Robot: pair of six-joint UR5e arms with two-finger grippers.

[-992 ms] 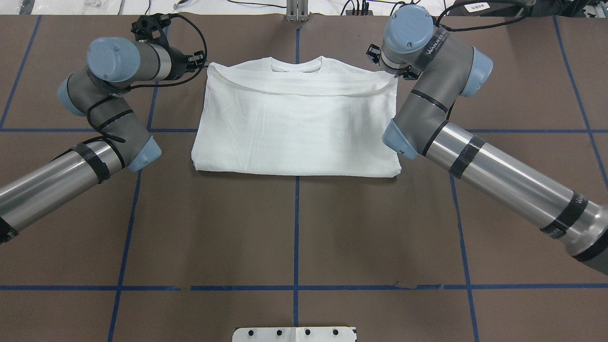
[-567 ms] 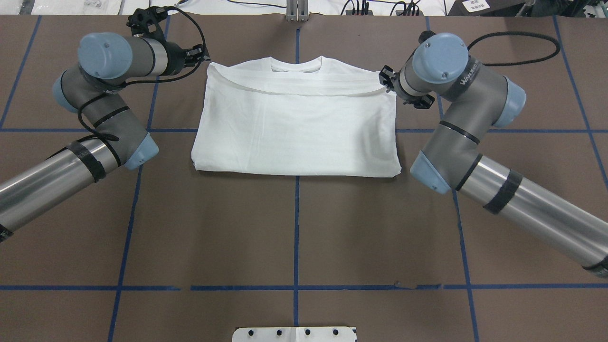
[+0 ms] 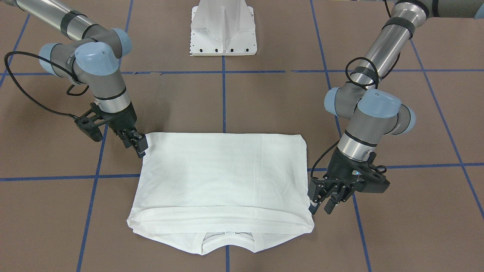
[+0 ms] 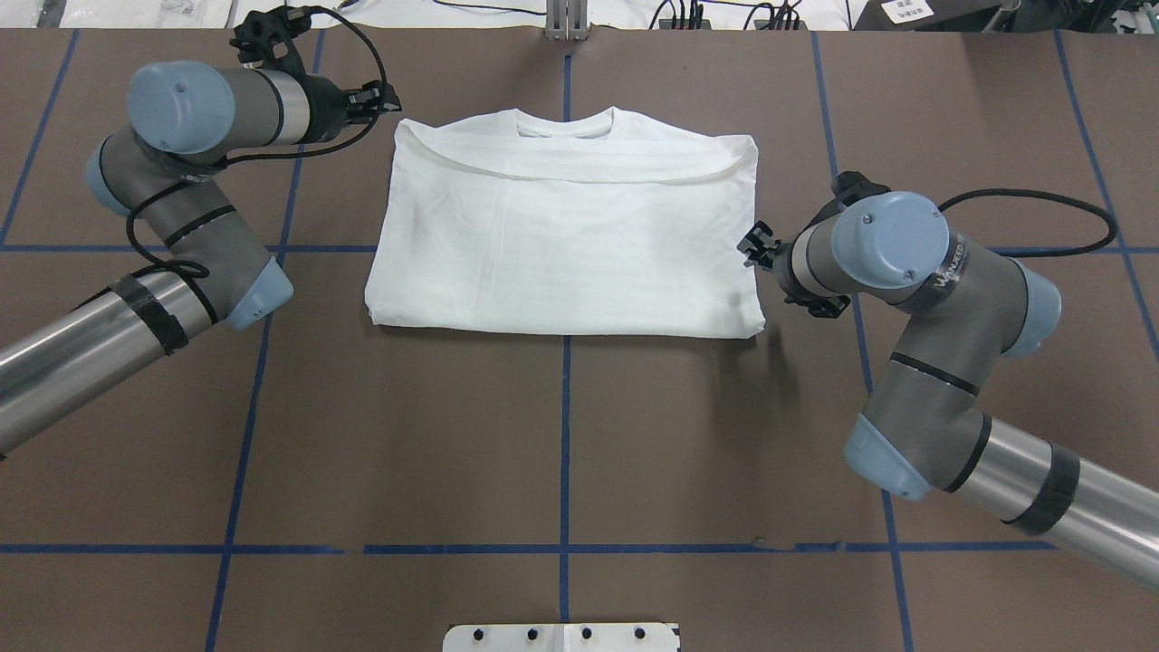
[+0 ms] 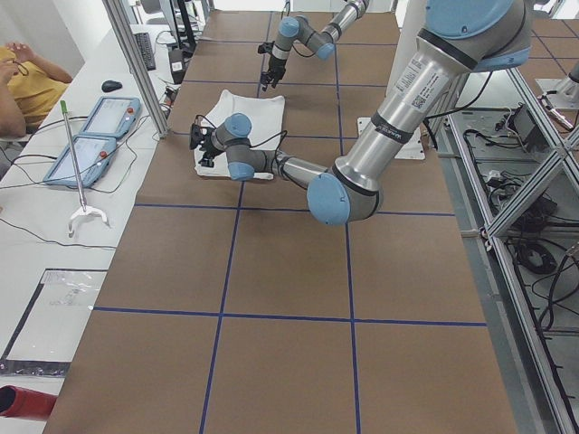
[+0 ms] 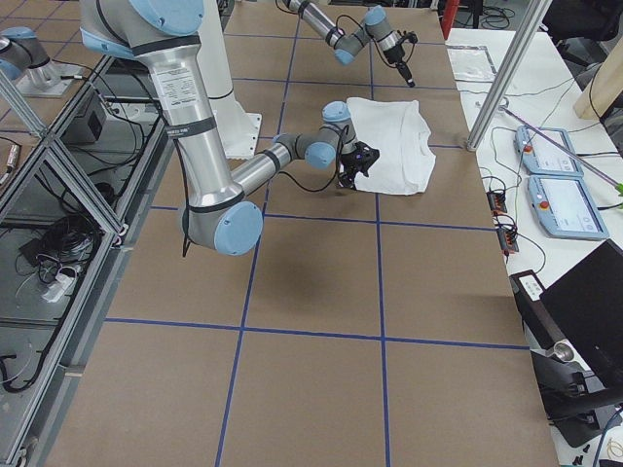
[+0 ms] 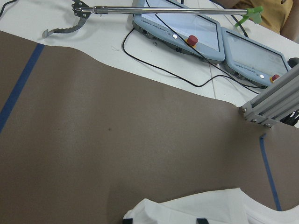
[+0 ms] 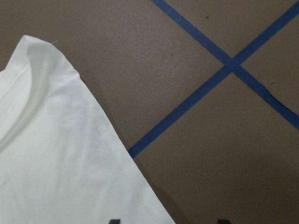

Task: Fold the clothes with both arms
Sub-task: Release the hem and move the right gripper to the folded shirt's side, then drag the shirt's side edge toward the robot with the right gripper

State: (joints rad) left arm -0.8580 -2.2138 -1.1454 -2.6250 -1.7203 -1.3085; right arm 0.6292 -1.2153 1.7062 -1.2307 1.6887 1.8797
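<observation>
The clothes are one white T-shirt (image 4: 561,235), folded into a rectangle, its ribbed collar (image 3: 226,238) on the side away from the robot. No printed text shows. My left gripper (image 3: 321,202) hovers open just outside the collar-side corner, with nothing between its fingers; its wrist view shows the shirt's edge (image 7: 191,210) at the bottom. My right gripper (image 4: 759,246) is by the shirt's right edge, nearer the robot-side corner (image 3: 147,136). The right wrist view has shirt fabric (image 8: 60,154) at lower left. Two fingertips stand wide apart at that view's bottom edge, so it is open and holds nothing.
The white pedestal base (image 3: 223,28) stands on the robot side. Blue tape lines (image 4: 563,435) cross the brown table. Past the far edge are a metal post (image 7: 266,109), two teach pendants (image 7: 187,32), a grabber stick (image 7: 163,9) and a seated person (image 5: 23,81).
My right arm swung back toward the robot, its gripper sliding from the collar-side corner down along the shirt's right edge. My left gripper drew slightly away from the shoulder corner. The shirt stayed still.
</observation>
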